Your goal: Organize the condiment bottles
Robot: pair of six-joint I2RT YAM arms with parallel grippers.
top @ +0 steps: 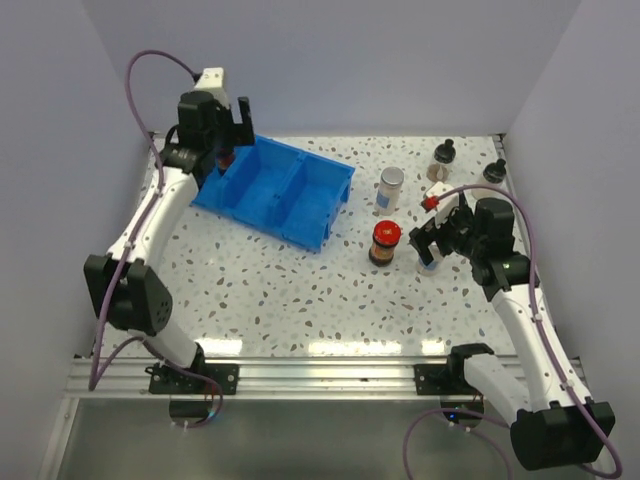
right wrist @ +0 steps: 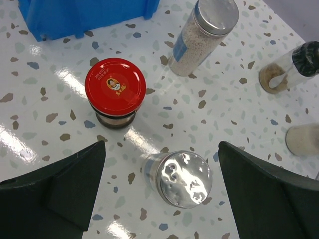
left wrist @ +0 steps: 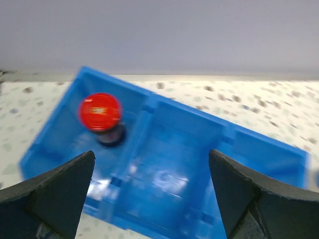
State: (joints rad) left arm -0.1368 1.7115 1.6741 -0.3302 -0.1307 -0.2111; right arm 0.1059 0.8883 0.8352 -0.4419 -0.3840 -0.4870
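Silver-capped jar [right wrist: 183, 179] upright (cap up) below and beyond spread right end effector [right wrist: 162, 147]

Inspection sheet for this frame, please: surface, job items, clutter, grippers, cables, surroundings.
Surface: speckled white tabletop, glare patches, no spills seen.
Job's things: one red-capped jar stands in the end compartment of the blue bin. On the table outside the bin: second red-capped jar, far silver-capped jar, near silver-capped jar, two black-capped bottles.
Clutter: nothing seen.
Grippers: left gripper open above the bin; right gripper open, with the near silver-capped jar below and beyond its fingers.
Cables: purple cable on the left arm and the right arm, clear of the jars.
Surroundings: plain pale walls; metal rail at the near edge.
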